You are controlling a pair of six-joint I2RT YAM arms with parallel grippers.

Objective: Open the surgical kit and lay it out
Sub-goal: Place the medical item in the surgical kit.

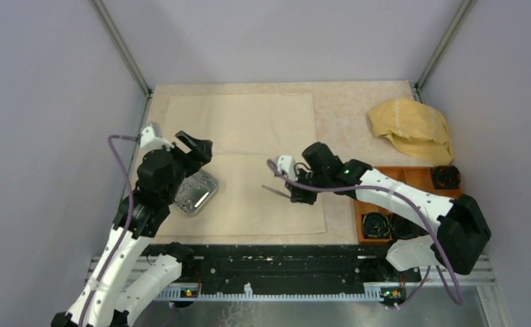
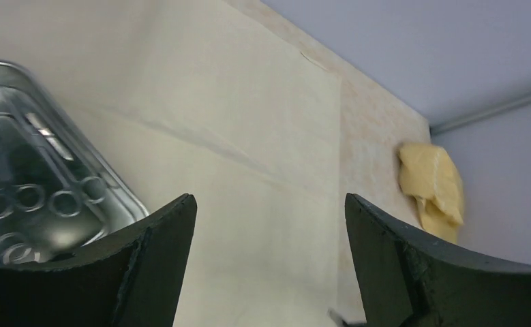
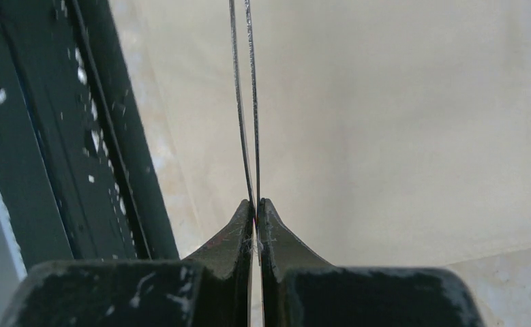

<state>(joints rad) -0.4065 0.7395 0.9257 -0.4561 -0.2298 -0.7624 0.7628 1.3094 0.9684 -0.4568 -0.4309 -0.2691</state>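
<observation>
tweezers (image 3: 251, 102) pinched in right tool (image 3: 256, 203) – left tool (image 2: 269, 204) wide, its view alone showing scissors (image 2: 44, 199) in tray (image 2: 71, 139).

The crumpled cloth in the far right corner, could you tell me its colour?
The crumpled cloth is mustard yellow, shown best in the top external view.
</observation>
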